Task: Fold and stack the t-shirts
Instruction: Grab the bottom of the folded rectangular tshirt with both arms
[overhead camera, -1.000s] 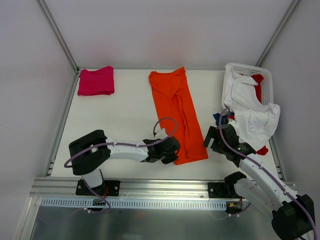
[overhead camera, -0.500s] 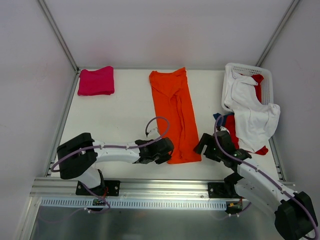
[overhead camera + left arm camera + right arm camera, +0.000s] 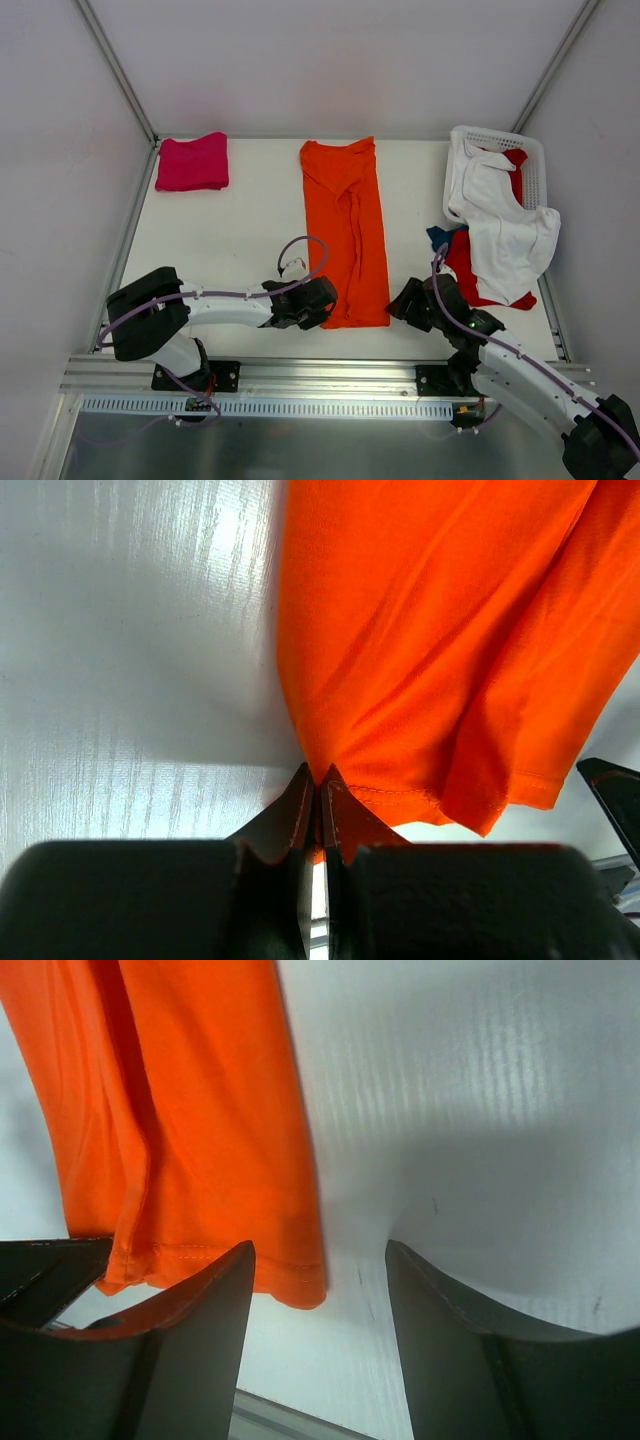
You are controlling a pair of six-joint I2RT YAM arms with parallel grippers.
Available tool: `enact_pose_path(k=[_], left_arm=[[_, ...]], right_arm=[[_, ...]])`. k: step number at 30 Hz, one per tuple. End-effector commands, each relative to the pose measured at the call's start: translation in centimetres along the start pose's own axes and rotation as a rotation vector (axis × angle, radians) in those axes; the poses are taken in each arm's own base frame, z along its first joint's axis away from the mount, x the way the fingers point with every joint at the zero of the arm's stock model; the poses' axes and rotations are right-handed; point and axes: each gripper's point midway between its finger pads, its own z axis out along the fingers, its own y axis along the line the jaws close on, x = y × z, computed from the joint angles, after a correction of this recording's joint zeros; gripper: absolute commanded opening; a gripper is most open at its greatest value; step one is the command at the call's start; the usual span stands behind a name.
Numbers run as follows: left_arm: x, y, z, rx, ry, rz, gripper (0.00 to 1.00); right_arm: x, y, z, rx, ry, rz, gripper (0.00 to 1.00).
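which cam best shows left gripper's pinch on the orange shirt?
Left wrist: left gripper shut on the orange shirt hem corner. Top external shows it at that corner, pinch hidden. Right wrist shows the shirt's other corner and only part of the left gripper.

Smooth cloth orange shirt [image 3: 420, 630]; glossy streaked table [image 3: 130, 630]

My left arm [image 3: 225, 303] and right arm [image 3: 520, 365] show white links, black joints, purple cable [image 3: 300, 239]; fingers [image 3: 270, 832] matte black.

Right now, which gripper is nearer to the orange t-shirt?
Left. The left gripper is shut on the near left hem corner of the orange t-shirt; the right gripper is open just beside the near right corner, holding nothing.
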Motion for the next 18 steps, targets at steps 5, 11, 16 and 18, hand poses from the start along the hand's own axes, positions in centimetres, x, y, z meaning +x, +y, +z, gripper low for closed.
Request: enact_pose_path(k=[5, 11, 16, 18], left_arm=[[-0.7, 0.1, 0.0, -0.021, -0.017, -0.003, 0.00], [-0.8, 0.5, 0.0, -0.028, -0.023, -0.013, 0.00], [-0.9, 1.1, 0.1, -0.037, -0.024, -0.021, 0.00], [-1.0, 1.2, 0.0, -0.038, -0.024, -0.025, 0.00]], right_arm=[[2.4, -0.9, 0.9, 0.043, 0.046, 0.033, 0.52], [3.4, -1.0, 1.6, 0.067, 0.069, 0.012, 0.35], [3.6, -1.7, 1.7, 0.092, 0.071, 0.009, 0.12], [3.7, -2.0, 1.6, 0.101, 0.068, 0.007, 0.00]])
